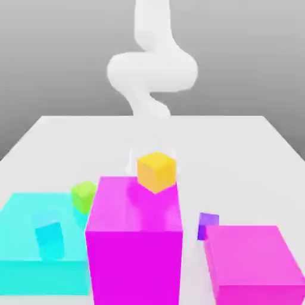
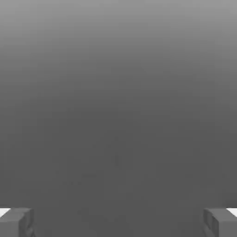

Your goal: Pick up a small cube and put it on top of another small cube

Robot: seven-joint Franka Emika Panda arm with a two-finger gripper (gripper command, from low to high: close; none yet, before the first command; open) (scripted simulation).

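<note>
White tabletop (image 1: 250, 155) stretches back to a straight far edge under a grey backdrop, and most of its rear half is open. The front is crowded: a tall magenta block (image 1: 134, 244) stands in the middle, a flat cyan slab (image 1: 30, 238) lies at the exterior view's left, and a lower pink block (image 1: 253, 262) sits at the right. All are smooth, glossy, sharp-edged boxes. An orange cube (image 1: 156, 171) shows at the magenta block's rear top edge, tilted; whether it rests there or hangs clear cannot be told. A small green cube (image 1: 83, 196) sits on the slab beside the magenta block, and a small purple cube (image 1: 208, 225) lies near the pink block. The white arm (image 1: 152, 71) curls above. In the hand view the gripper (image 2: 118, 223) has its grey fingertips (image 2: 16, 222) spread wide apart, nothing between them, against plain grey.
</note>
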